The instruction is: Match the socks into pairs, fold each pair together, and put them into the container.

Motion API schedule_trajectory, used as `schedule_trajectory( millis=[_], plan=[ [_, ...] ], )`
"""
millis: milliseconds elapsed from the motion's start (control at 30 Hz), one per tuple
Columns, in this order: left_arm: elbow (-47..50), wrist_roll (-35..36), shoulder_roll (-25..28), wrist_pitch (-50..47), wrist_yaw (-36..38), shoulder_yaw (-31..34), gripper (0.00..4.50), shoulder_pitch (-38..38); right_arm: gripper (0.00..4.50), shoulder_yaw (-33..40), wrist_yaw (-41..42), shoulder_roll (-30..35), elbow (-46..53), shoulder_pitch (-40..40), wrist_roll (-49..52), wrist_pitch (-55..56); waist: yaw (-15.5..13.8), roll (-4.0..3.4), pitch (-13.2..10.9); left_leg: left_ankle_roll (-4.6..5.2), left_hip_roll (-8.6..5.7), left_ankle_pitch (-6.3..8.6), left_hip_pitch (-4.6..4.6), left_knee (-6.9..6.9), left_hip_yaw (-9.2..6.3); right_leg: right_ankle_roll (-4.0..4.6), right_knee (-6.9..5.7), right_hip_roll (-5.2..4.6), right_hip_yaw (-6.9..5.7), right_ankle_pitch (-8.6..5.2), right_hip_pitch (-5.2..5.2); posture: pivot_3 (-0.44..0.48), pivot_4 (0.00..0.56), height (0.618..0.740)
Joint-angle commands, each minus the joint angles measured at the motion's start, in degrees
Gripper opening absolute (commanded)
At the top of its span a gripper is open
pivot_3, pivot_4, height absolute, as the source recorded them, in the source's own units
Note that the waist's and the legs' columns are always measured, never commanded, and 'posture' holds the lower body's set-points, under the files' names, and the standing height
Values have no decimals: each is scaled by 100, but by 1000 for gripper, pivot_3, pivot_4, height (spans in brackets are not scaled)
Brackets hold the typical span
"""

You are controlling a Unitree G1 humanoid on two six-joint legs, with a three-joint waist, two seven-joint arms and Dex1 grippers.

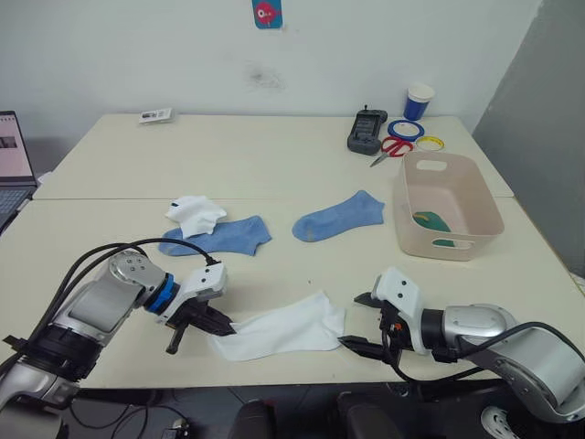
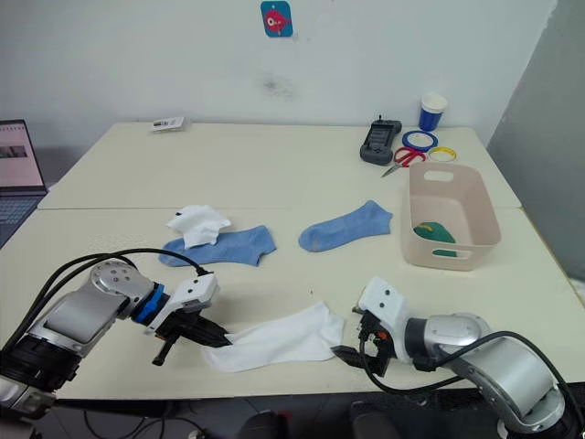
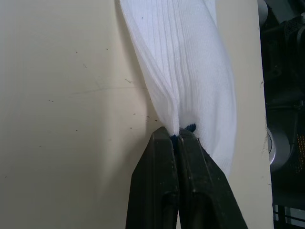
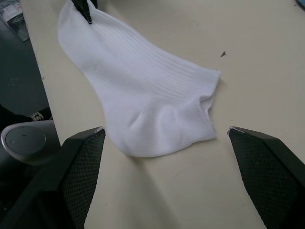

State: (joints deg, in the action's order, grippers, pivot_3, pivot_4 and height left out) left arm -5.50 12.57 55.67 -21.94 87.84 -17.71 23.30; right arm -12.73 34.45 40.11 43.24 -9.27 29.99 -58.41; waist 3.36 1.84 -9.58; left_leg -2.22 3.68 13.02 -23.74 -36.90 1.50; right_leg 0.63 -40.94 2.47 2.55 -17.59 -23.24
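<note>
Pinching one end of the white sock (image 1: pixel 281 333) at lower centre, our left pincer (image 1: pixel 203 322) is pressed tight on the cloth. Our right pincer (image 1: pixel 364 322) stands spread just beside the other end. We judge the sock light and limp (it will sag), best taken at its ends. Ribbed, it lies flat on the desk (image 1: pixel 274 165).

Left gripper (image 1: pixel 203 322) at lower left, fingers pinched together (clamping white cloth), right gripper (image 1: pixel 364 322) at lower right, fingers spread wide, both arms low.
</note>
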Motion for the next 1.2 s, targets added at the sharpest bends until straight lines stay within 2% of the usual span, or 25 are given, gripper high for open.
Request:
schedule_trajectory(
  millis=[33, 267, 333, 433, 567, 733, 933, 1133, 1200],
  plan=[
    [-287, -330, -159, 196, -219, -83, 0, 34, 4469, -5, -339, -205, -19, -107, -256, 189, -17, -2, 1, 0, -1, 0, 1, 0, 1, 0, 0, -2, 0, 0, 1, 0, 150, 732],
    [-383, -449, -260, 333, -234, -99, 0, 98, 4469, -517, -657, -453, -670, -159, -997, 603, -59, -4, 3, 0, -4, 0, -3, 0, 6, 0, 3, -8, -1, 0, 2, 0, 150, 732],
    [-371, -455, -282, 327, -245, -85, 0, 94, 4091, -606, -653, -493, -711, -121, -1096, 705, -64, -4, 3, 0, -3, 0, -4, 0, 7, 0, 3, -10, -1, 0, 2, 0, 150, 732],
    [-359, -436, -333, 305, -293, -50, 0, 97, 3208, -930, -554, -392, -726, -62, -1385, 950, -65, -9, 6, 0, -3, 0, -3, 0, 7, 0, 3, -10, -1, 0, 2, 0, 150, 732],
    [-332, -375, -406, 291, -283, -3, 0, 93, 1755, -1177, -407, -241, -636, 53, -1620, 1175, -102, -19, 12, 0, -4, 0, -3, 0, 9, 0, 4, -11, -1, 0, 2, 0, 150, 732],
    [85, 10, -351, 32, 31, 94, 0, -101, 19, -878, -99, -47, -232, 385, -1237, 870, -146, -18, 13, 0, -2, 0, -7, -1, 9, -2, 7, -14, -1, -1, 2, 0, 150, 732],
    [318, 56, -381, -178, -8, 132, 0, -195, 19, -360, 100, 187, 66, 663, -815, 496, -150, -15, 11, 0, -2, 0, -10, 0, 7, -5, 13, -18, -1, -3, 2, 0, 150, 732],
    [267, 10, -472, -414, -99, 79, 0, -160, 19, -196, -92, 33, -1, 538, -650, 2, -149, -14, 11, 0, -4, 0, -10, 0, 7, -5, 12, -17, -3, -3, 2, 0, 150, 732],
    [191, 3, -491, -405, -86, 84, 0, -126, 504, -238, -43, 83, 25, 526, -639, -15, -149, -14, 11, 0, -5, 0, -9, 0, 6, -5, 12, -17, -2, -3, 2, 0, 150, 732]
  ],
)
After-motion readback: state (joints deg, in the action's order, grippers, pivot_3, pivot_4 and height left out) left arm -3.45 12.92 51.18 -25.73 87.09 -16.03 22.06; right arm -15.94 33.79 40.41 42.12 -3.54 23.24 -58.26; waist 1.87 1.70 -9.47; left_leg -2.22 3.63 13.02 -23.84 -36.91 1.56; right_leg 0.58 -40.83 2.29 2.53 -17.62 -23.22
